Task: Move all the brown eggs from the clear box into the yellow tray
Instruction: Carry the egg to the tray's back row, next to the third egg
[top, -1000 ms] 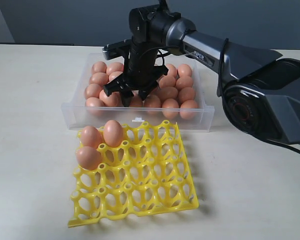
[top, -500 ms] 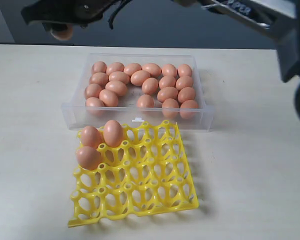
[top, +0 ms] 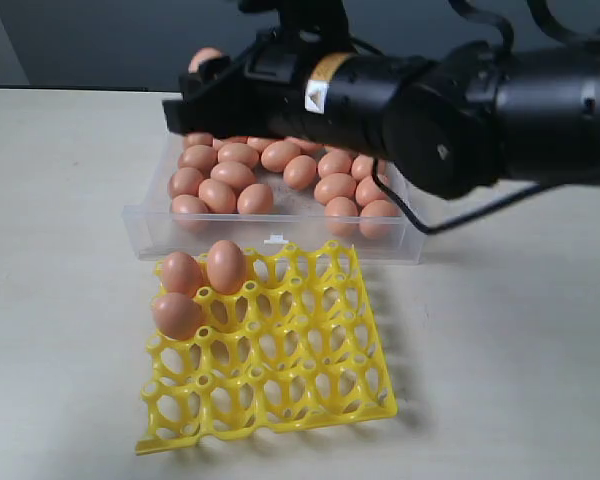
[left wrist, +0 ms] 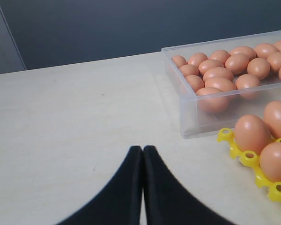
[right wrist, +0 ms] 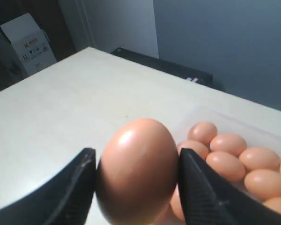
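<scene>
The right tool (right wrist: 136, 157) pinches one smooth tan-brown egg (right wrist: 138, 176) aloft, mid-carry; next, lower it into a free cup of the yellow lattice plastic tray (top: 290, 385). The left tool (left wrist: 143, 151) rests pressed together.

The yellow tray (top: 310, 385) has open cups everywhere except its far-left corner, where three brown eggs (top: 226, 266) crowd together. The clear box (top: 280, 238) stands just behind it, its low front wall near the tray's far edge. The right arm (top: 430, 110) stretches across above the box's far rows, and its right gripper (right wrist: 136, 173) clamps a held egg (right wrist: 138, 154) near the far-left corner. The near rows (top: 220, 195) lie uncovered. Bare table (top: 60, 200) spreads left of both.
</scene>
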{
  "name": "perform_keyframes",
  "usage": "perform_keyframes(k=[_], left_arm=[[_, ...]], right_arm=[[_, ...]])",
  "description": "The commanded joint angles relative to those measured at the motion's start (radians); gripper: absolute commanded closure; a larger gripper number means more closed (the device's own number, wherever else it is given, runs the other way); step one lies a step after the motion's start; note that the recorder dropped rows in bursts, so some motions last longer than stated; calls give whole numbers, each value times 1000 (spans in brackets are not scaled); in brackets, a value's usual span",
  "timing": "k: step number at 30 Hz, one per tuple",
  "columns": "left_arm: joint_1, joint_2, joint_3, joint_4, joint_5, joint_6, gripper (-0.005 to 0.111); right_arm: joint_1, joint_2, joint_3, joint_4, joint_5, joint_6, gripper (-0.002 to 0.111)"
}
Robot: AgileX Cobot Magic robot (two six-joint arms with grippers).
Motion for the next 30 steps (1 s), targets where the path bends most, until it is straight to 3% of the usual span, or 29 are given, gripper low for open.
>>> perform_keyframes(k=[1,6,11,30], left_arm=[[4,-5,4,0,-10,0,106],[4,-5,4,0,-10,0,106],[4,-5,4,0,-10,0,106],[4,-5,4,0,-10,0,106]], right_arm=[[-4,-56,173,4,-130,0,108],[6,-64,313,62,-340,0,108],[7,-44,369,135,-344,-94,108],[7,193,369,160,-439,-28,108]])
